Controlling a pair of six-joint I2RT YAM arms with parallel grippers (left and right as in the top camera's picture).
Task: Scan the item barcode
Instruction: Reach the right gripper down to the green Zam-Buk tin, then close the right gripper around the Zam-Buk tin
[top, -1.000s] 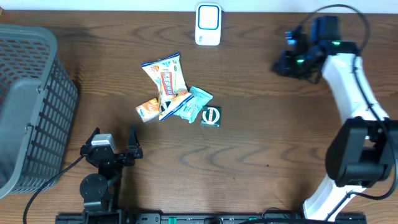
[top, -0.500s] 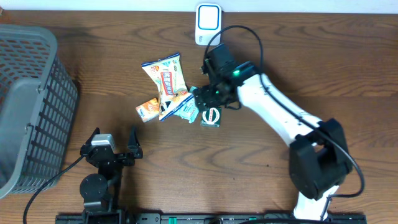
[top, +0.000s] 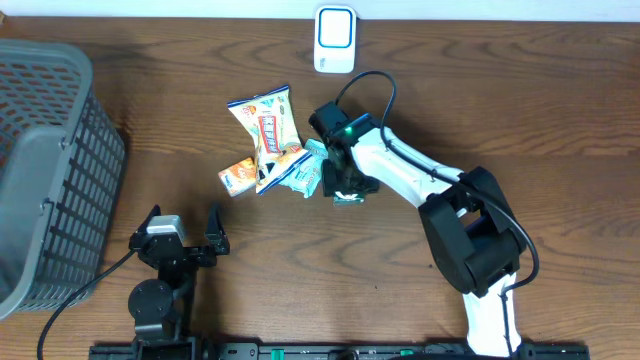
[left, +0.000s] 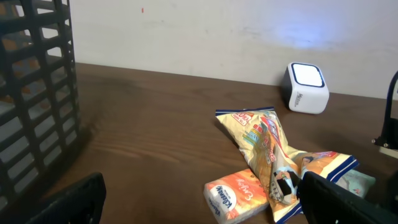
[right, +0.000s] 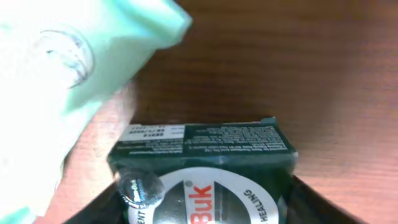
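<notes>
Found the right gripper (top: 345, 185) low over the dark green box (right: 205, 149), which lay on the surface (top: 480, 110) at about 4 o'clock from the heap of snack packets (top: 268, 135), close to a mint-green packet (right: 62, 87). Saw the jaws one on each side of the box; could not tell whether clenched on it or only around it. Noted the left gripper (top: 183, 225) resting at 7 o'clock, jaws released wide, grasping nothing. Judged the task as hardly begun: remained to lift the box, carry it to the white scanner (top: 334, 40) at 12 o'clock, and present the barcode.
</notes>
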